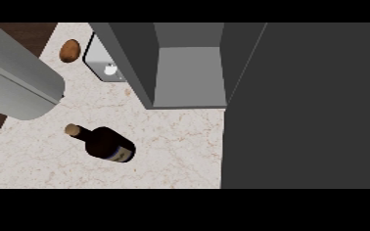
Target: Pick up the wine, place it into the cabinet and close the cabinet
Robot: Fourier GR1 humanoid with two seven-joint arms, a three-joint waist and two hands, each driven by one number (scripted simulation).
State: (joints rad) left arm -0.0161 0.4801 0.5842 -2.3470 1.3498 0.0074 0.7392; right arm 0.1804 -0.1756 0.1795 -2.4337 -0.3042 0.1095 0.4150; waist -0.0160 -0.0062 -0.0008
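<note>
Nothing done yet.
You had the wine (107, 146) on the counter top (173, 147), cabinet (189, 71) open; hands out of view, state untellable.

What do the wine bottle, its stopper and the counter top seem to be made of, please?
Wine bottle: probably dark glass; its body is near black and smooth. Stopper: likely cork, tan and matte. Counter top: looks like stone, perhaps marble; it is pale beige with thin reddish veins, though a laminate could look the same.
</note>
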